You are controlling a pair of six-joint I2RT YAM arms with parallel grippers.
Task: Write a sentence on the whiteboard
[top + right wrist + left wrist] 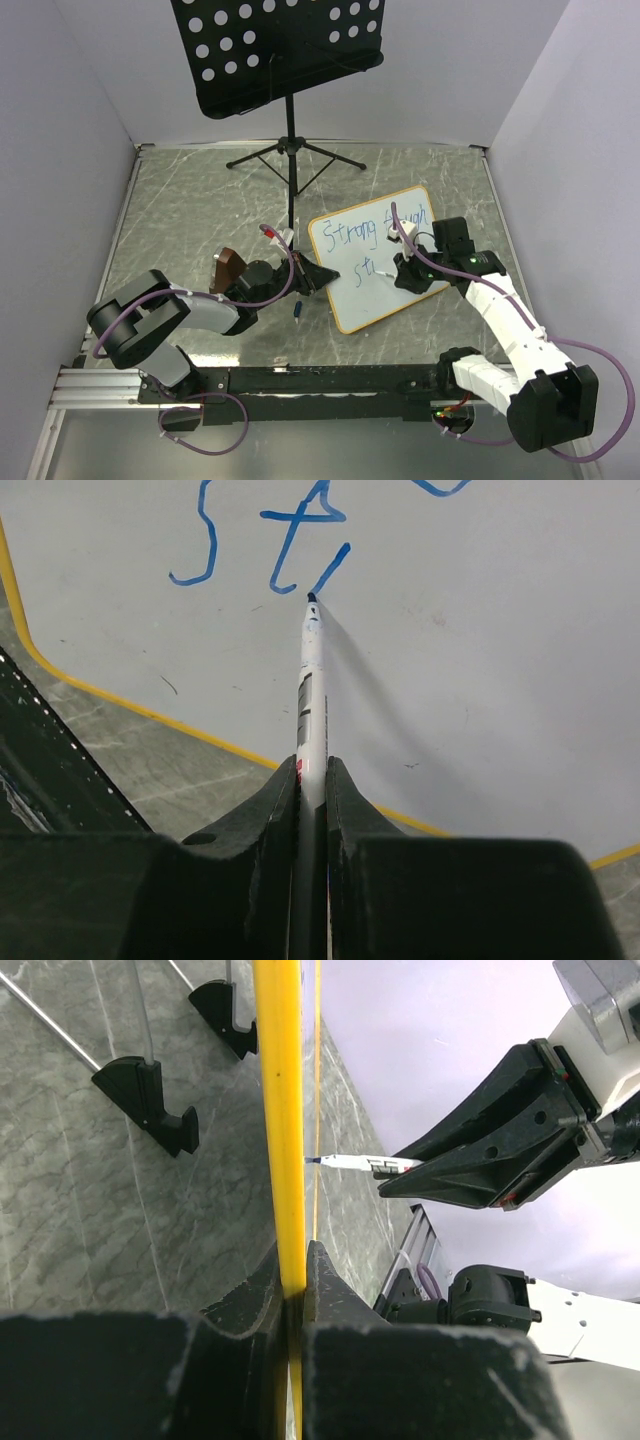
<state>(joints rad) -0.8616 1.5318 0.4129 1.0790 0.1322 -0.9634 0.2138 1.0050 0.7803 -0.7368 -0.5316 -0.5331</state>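
The left hand (295, 1278) is clamped on the edge of the whiteboard (352, 300), right of centre on the surface (190, 210), while the right hand (312, 772) grips a marker (311, 675), its tip at the second line of the sentence (292, 542).

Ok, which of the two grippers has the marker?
The right gripper: it is shut on the white marker, whose tip is at the whiteboard. The left gripper instead clamps the whiteboard's yellow frame.
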